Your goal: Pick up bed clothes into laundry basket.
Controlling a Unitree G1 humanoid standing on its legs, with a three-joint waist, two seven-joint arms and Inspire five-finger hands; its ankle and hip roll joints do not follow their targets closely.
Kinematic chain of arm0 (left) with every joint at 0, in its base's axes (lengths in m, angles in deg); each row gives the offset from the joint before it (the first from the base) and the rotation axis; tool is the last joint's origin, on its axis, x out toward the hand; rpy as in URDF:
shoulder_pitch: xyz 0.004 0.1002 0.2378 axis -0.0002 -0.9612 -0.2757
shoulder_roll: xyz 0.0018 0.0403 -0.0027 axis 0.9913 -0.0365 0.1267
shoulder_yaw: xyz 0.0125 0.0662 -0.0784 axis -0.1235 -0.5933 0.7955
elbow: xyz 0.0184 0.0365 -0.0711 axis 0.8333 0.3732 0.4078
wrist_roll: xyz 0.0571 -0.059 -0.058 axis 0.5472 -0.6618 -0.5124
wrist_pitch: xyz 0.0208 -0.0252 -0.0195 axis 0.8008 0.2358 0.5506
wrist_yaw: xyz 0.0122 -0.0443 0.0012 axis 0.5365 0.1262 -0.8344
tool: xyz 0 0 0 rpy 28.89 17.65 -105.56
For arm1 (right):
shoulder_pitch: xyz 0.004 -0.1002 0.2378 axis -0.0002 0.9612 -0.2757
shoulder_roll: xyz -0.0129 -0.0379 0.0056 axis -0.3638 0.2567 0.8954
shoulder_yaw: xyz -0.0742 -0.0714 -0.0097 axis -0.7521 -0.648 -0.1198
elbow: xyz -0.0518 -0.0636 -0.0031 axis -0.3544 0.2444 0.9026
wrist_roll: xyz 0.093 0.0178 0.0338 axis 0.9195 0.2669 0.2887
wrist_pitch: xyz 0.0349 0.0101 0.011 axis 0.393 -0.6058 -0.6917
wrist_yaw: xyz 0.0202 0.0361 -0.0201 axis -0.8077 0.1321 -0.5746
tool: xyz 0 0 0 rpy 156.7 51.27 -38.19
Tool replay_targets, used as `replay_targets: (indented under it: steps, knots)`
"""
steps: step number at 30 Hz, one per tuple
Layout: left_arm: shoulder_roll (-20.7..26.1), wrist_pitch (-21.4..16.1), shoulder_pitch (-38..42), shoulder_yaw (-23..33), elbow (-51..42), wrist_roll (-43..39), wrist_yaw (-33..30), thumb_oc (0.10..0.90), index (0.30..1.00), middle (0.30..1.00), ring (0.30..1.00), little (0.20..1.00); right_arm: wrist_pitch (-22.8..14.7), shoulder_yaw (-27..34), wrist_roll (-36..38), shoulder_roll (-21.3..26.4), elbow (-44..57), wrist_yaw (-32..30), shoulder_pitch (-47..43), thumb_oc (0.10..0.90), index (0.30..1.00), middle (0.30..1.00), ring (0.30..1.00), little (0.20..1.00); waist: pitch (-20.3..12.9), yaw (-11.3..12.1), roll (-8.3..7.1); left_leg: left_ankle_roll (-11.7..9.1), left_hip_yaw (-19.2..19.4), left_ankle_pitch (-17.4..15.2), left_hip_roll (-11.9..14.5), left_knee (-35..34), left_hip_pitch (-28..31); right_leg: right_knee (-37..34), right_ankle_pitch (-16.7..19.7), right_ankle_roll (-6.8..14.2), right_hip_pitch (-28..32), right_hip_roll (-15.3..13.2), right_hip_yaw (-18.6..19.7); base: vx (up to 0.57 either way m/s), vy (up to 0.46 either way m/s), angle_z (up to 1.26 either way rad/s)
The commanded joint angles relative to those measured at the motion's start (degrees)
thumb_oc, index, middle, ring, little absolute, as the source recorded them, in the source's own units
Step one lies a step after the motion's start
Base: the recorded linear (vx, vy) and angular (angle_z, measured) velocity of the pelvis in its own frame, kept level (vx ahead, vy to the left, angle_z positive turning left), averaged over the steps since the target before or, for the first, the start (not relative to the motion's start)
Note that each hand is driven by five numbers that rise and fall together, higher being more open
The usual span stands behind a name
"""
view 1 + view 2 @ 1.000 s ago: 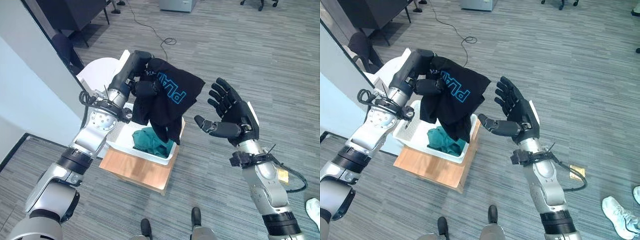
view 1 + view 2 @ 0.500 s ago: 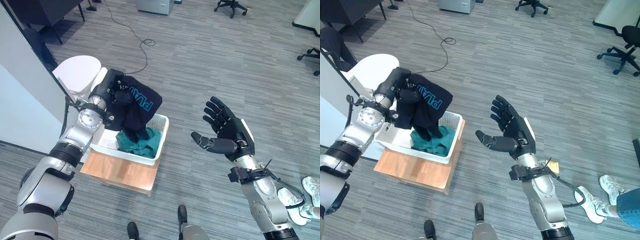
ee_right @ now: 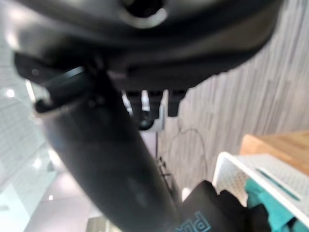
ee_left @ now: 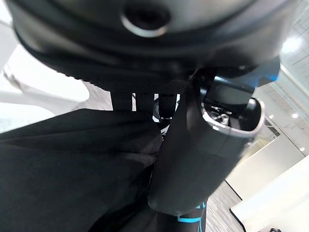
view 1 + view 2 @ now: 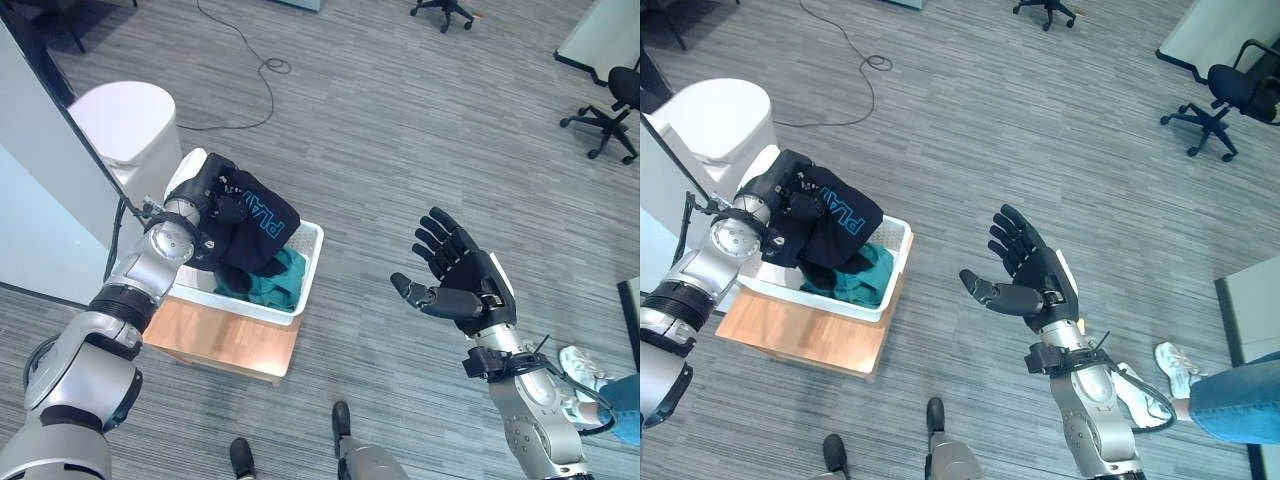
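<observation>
A black shirt with blue print [image 5: 255, 222] hangs bunched from my left hand [image 5: 213, 188], whose fingers are curled into the cloth; the left wrist view has its thumb pressed on the black cloth [image 4: 72, 164]. The shirt's lower part lies inside the white laundry basket [image 5: 312, 245], on top of a teal garment [image 5: 283, 280]. The basket stands on a low wooden stand [image 5: 225, 340]. Off to the right my right hand [image 5: 465, 285] hovers over the floor, palm facing left, fingers spread and holding nothing.
A white round bin [image 5: 125, 120] stands just behind the basket, beside a white wall panel at the left. Office chairs [image 5: 612, 105] are at the far right. A cable [image 5: 262, 72] lies on the floor. A person's jeans leg [image 5: 1240, 400] and shoe [image 5: 1175, 365] are at the lower right.
My left hand has lowered the black shirt from above the basket down into it. The camera view has shifted. The right hand stays open.
</observation>
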Motion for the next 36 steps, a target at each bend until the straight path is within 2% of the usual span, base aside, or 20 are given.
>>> replay_targets:
  steps: [1,4,5,12,14,17,22,23,24,26,27,28,29,30,31,32,33,34,35,36]
  knots:
    - [4.3,-3.8,10.9,1.4,1.3,2.0,-2.8,0.400,0.300,0.300,0.300,0.300,-8.0,5.4,3.7,1.9,6.3,1.9,-3.6,0.800,0.900,0.900,0.900,0.900,-2.2,-0.1,-2.18,-0.1,-0.3,-2.2,0.9,0.0,0.3,0.8,-2.6,8.3,2.6,-2.7,0.3,0.03,-0.039,-0.38]
    - [4.8,-3.0,10.0,2.1,4.8,1.7,-2.0,0.400,0.300,0.300,0.300,0.300,-8.1,6.4,4.3,2.0,6.4,1.9,-2.2,0.800,0.900,0.900,0.900,0.900,-2.2,-0.5,-3.03,-0.3,0.0,-2.3,1.3,0.0,0.4,0.5,-2.7,8.2,2.3,-2.1,1.2,0.02,-0.018,-0.31]
    - [5.0,-2.8,10.1,1.7,5.9,2.0,-1.5,0.800,0.900,0.900,0.900,0.900,-8.2,6.6,4.3,2.1,6.3,2.0,-2.1,0.800,0.900,0.900,0.900,0.900,-2.1,-0.6,-3.13,-0.2,0.0,-2.3,1.3,0.0,0.4,0.5,-2.7,8.2,2.1,-2.0,1.3,-0.01,0.008,-0.05]
    - [6.2,-2.9,11.3,0.6,4.3,2.8,-1.3,0.800,0.900,0.900,0.900,0.900,-8.2,7.2,4.8,1.6,7.1,2.5,-1.6,0.800,0.900,0.900,0.900,0.900,-2.1,-0.3,-2.92,-0.2,0.0,-2.4,1.4,0.0,0.4,0.4,-2.9,8.2,1.9,-1.9,1.9,0.00,0.004,-0.09]
    - [10.4,-3.3,14.9,-4.2,-3.9,4.1,0.4,0.800,0.900,0.900,0.900,0.900,-7.6,7.4,4.8,2.1,6.4,3.4,-0.8,0.800,0.900,0.900,0.900,0.900,-2.0,1.1,-0.91,0.2,-1.6,-2.6,0.6,0.0,0.4,0.5,-3.5,8.1,2.6,-2.3,1.2,0.00,0.000,0.00]
    - [12.3,-2.9,15.2,-6.8,-7.6,3.5,4.7,0.800,0.900,0.900,0.900,0.900,-7.3,8.4,5.5,2.0,6.4,3.8,-0.7,0.800,0.900,0.900,0.900,0.900,-1.8,1.5,-0.16,0.4,-2.2,-2.6,0.4,0.0,0.4,0.6,-3.5,8.2,2.8,-2.5,0.9,0.00,0.002,0.02]
    - [22.8,-4.9,10.9,-5.8,-24.4,3.6,8.0,0.800,0.900,0.900,0.900,0.900,-7.1,12.9,5.2,2.1,7.0,5.6,3.1,0.800,0.900,0.900,0.900,0.900,-1.6,3.4,0.85,0.6,-3.5,-2.7,-0.4,0.0,0.3,0.7,-3.6,8.2,3.3,-3.1,0.1,-0.01,-0.002,0.08]
    - [27.5,-6.0,8.7,-4.3,-29.8,3.5,8.3,0.800,0.900,0.900,0.900,0.900,-7.2,14.7,5.7,2.1,7.2,6.3,4.4,0.800,0.900,0.900,0.900,0.900,-1.5,4.4,0.77,0.5,-4.2,-2.6,-0.6,0.0,0.1,0.7,-3.7,8.2,3.6,-3.3,-0.6,-0.01,-0.044,0.15]
    - [29.7,-6.6,6.6,-2.5,-32.8,3.0,7.9,0.800,0.900,0.900,0.900,0.900,-7.3,15.1,6.0,2.0,7.4,6.9,4.8,0.800,0.900,0.900,0.900,0.900,-1.4,5.0,0.74,0.5,-4.5,-2.6,-0.7,0.0,0.1,0.8,-3.7,8.3,3.8,-3.5,-1.1,-0.01,-0.048,0.16]
    - [32.9,-8.0,1.4,2.9,-39.1,1.5,6.9,0.800,0.900,0.900,0.900,0.900,-7.4,15.3,6.3,1.7,7.6,7.5,5.4,0.800,0.900,0.900,0.900,0.900,-1.3,6.5,0.70,0.5,-5.4,-2.5,-1.0,0.0,0.0,0.9,-3.8,8.3,4.4,-3.9,-1.9,-0.01,-0.025,0.13]
    - [33.2,-7.8,-0.4,4.7,-39.9,1.5,7.0,0.800,0.900,0.900,0.900,0.900,-7.4,15.0,6.3,2.0,7.7,7.6,5.4,0.800,0.900,0.900,0.900,0.900,-1.3,6.1,0.90,0.5,-5.5,-2.5,-1.0,0.0,0.1,0.9,-3.8,8.3,4.5,-3.9,-2.0,0.00,-0.020,0.17]
    - [34.1,-8.8,-4.2,8.3,-43.5,-0.2,6.5,0.800,0.900,0.900,0.900,0.900,-7.5,15.3,6.1,1.5,8.1,7.7,5.8,0.800,0.900,0.900,0.900,0.900,-1.2,7.3,0.87,0.6,-6.4,-2.5,-1.3,0.0,0.0,1.3,-4.0,8.3,4.9,-4.2,-2.4,0.03,-0.004,0.24]
    - [32.7,-10.9,-10.8,13.9,-49.6,-6.7,7.8,0.800,0.900,0.900,0.900,0.900,-7.3,15.9,6.2,0.3,8.8,8.0,6.3,0.800,0.900,0.900,0.900,0.900,-0.8,9.6,1.00,1.0,-8.2,-2.5,-1.9,0.0,-0.1,4.1,-5.2,8.0,5.0,-5.0,-2.8,0.05,0.014,0.35]
    - [30.9,-11.8,-16.8,18.6,-53.0,-11.8,9.7,0.800,0.900,0.900,0.900,0.900,-7.1,16.1,6.5,-0.1,9.2,8.3,6.5,0.800,0.900,0.900,0.900,0.900,-0.6,10.6,1.76,1.3,-9.6,-2.4,-2.5,0.1,0.0,6.6,-6.3,7.7,4.9,-5.5,-2.8,0.04,0.027,0.45]
    - [30.8,-11.7,-18.7,20.5,-53.8,-12.1,10.1,0.800,0.900,0.900,0.900,0.900,-7.1,16.0,6.5,0.3,9.3,8.3,6.5,0.800,0.900,0.900,0.900,0.900,-0.6,10.2,2.08,1.3,-9.7,-2.4,-2.5,0.1,0.1,7.2,-6.7,7.7,4.8,-5.6,-2.9,0.07,0.033,0.65]
    - [27.0,-12.8,-24.1,23.9,-56.6,-20.8,13.5,0.800,0.900,0.900,0.900,0.900,-7.2,15.8,6.9,0.0,9.8,8.4,6.5,0.800,0.900,0.900,0.900,0.900,-0.1,11.0,2.91,1.5,-12.1,-2.6,-3.0,0.4,0.2,10.2,-8.4,7.3,5.0,-6.0,-2.8,0.03,0.026,0.69]
    - [24.9,-12.2,-27.1,25.8,-58.2,-23.9,15.2,0.800,0.900,0.900,0.900,0.900,-7.1,15.9,7.0,0.1,10.3,8.6,6.6,0.800,0.900,0.900,0.900,0.900,0.2,10.6,3.58,1.7,-13.9,-2.0,-3.6,0.4,-0.2,12.7,-8.5,7.0,4.5,-6.3,-2.2,0.05,0.024,0.69]
    - [21.5,-12.2,-30.1,26.3,-59.0,-30.1,18.4,0.800,0.900,0.900,0.900,0.900,-7.3,15.9,6.9,0.0,10.9,8.9,7.2,0.800,0.900,0.900,0.900,0.900,0.4,10.0,4.33,2.0,-17.1,-1.5,-4.2,0.5,-0.8,15.8,-9.8,6.7,4.1,-5.5,0.7,0.11,-0.042,1.37]
    - [12.0,-11.8,-32.9,21.4,-56.8,-41.5,21.1,0.800,0.900,0.900,0.900,0.900,-8.1,11.9,7.9,1.8,5.1,6.7,0.9,0.800,0.900,0.900,0.900,0.900,-0.5,8.2,5.29,3.0,-25.6,0.6,-5.8,1.7,-2.9,16.8,-15.5,4.5,5.1,3.6,17.5,0.18,-0.021,1.98]
    - [6.7,-11.2,-35.9,23.4,-55.3,-44.5,20.7,0.800,0.900,0.900,0.900,0.900,-9.1,12.3,7.6,1.8,5.7,6.2,0.6,0.800,0.900,0.900,0.900,0.900,-0.4,8.2,6.02,3.0,-28.3,1.7,-6.6,2.5,-3.8,16.7,-18.1,3.2,5.8,7.9,25.5,0.24,-0.041,2.86]
